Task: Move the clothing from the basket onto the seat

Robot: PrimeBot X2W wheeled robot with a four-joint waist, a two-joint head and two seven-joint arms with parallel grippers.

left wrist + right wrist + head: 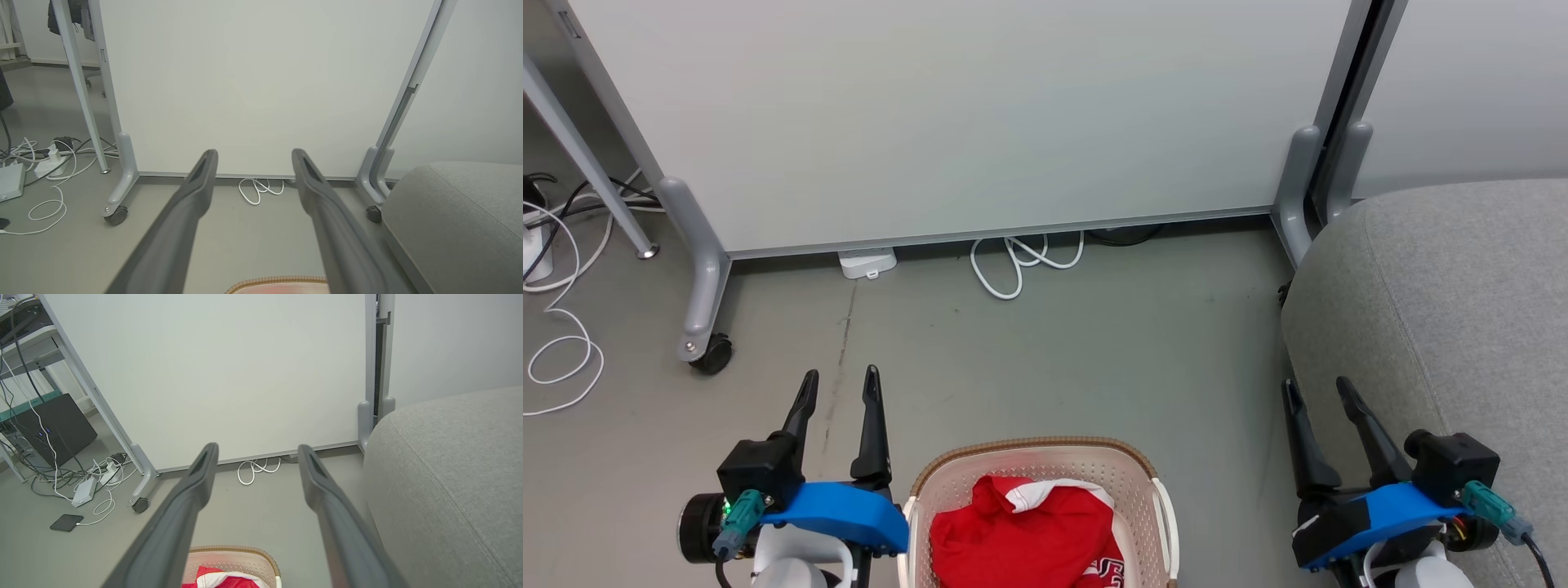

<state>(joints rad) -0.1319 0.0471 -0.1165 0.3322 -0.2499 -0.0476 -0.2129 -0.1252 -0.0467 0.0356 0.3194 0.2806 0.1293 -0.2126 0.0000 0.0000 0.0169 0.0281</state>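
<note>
In basket (1045,446): clothing (1021,539) | left pincer (840,372), right pincer (1315,381) spread (empty) | seat (1445,310) rightward

Grey floor (1094,351) under basket (1029,447), seat (1445,310), white cable (1021,263), wheeled partition (972,114)

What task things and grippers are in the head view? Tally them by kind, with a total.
grippers: 2, the left gripper and the right gripper
laundry basket: 1
red clothing heap: 1, garments within it cannot be counted
grey seat: 1
Total: 5
</note>
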